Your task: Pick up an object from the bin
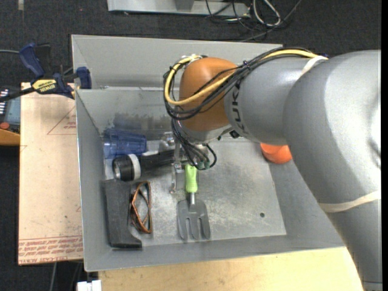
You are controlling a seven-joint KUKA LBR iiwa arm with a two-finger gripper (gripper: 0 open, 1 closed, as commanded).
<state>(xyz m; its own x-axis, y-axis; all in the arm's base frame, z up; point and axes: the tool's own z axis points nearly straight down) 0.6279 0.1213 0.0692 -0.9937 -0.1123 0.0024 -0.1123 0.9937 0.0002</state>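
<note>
My gripper reaches down into the middle of the bin, mostly hidden under the arm's orange cover. Right in front of it lies a small grey fork-shaped tool with a green handle, its tines pointing toward the bin's near wall. A black cylinder with a white end lies just left of the gripper, its right end running under it. Nothing can be made out as held.
A blue plastic thing lies at the back left. A black flat block and a pair of brown-rimmed glasses sit at the front left. An orange ball peeks out under the arm on the right.
</note>
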